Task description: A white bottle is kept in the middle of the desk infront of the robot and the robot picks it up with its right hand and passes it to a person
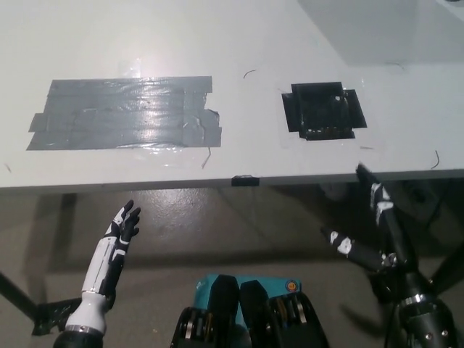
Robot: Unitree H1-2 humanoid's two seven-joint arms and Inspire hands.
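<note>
Head view, with the black tape square (323, 110) on the white desk (239, 43) as the landmark. No white bottle shows anywhere in this view, on the desk or in either hand, so its place, the way it points and its long axis cannot be told.

There is one black tape square, sitting on the desk's right half close to the front edge. Well to its left lies one large patch of grey tape (125, 113), made of overlapping strips laid lengthwise across the desk (its surface is shiny and wrinkled). Below and left of the square, on the desk's front edge, sits one small dark clip-like piece (244, 178); what it is cannot be made out.

Two robot hands are in view. The black right hand (371, 235) hangs below the square, off the desk and under its front edge, its fingers spread wide apart and pointing up toward the desk, holding nothing. The white left hand (118, 233) rests far down and to the left of the square, also below the desk edge, fingers loosely extended and slightly parted, empty.
</note>
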